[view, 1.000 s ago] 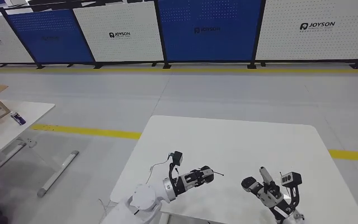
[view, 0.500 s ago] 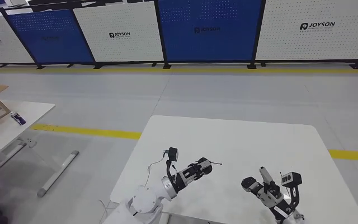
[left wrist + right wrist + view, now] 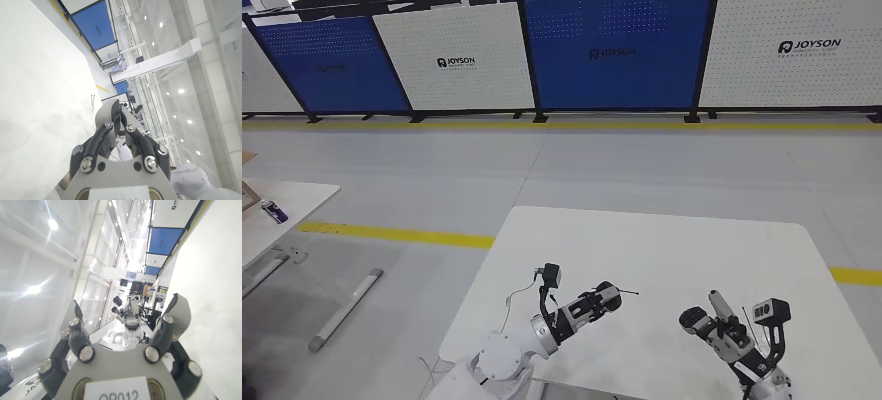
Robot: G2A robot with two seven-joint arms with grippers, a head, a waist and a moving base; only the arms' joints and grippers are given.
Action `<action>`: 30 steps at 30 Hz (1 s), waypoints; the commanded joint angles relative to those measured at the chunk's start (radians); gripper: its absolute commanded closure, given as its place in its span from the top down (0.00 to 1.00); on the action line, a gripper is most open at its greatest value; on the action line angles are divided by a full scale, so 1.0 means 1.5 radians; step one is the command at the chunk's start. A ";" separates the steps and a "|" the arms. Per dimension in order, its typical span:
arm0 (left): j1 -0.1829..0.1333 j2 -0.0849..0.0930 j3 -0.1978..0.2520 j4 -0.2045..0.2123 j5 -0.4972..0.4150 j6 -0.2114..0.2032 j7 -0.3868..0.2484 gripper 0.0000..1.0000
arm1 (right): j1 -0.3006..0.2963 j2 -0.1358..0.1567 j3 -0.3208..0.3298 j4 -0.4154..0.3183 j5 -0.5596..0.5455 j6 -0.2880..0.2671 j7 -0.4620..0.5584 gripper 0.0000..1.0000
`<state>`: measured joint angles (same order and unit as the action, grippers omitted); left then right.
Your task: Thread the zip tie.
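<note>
Hovering low over table (image 3: 662, 250): left tool (image 3: 120, 109) pinching zip tie (image 3: 630, 292); right tool (image 3: 126, 304) wide open.

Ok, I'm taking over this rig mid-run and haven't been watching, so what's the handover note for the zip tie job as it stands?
Left gripper: shut on a thin black zip tie, held over the table with its free end poking out toward the right arm.
Right gripper: open, holding nothing, apart from the tie.
What look like two spare ties lie on the table beyond the left gripper.
Done: one tie is in hand.
Left: the right gripper has to take the free end and thread it through the head. No loop shows yet.
</note>
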<state>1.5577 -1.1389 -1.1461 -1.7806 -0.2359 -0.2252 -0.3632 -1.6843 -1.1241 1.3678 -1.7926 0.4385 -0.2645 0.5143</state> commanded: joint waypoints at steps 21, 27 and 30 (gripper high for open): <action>0.000 0.000 0.000 0.000 0.000 0.000 0.000 0.00 | 0.005 0.015 0.060 -0.062 -0.154 0.162 -0.003 1.00; 0.000 0.000 0.000 0.000 0.000 0.000 0.000 0.00 | -0.045 0.022 0.128 -0.137 -0.261 0.243 -0.077 1.00; 0.000 0.000 0.000 0.000 0.000 0.000 0.000 0.00 | -0.084 0.022 0.151 -0.188 -0.326 0.308 -0.142 1.00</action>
<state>1.5577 -1.1389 -1.1461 -1.7807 -0.2359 -0.2252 -0.3632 -1.7927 -1.0899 1.5890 -2.0499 -0.0173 0.1619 0.3351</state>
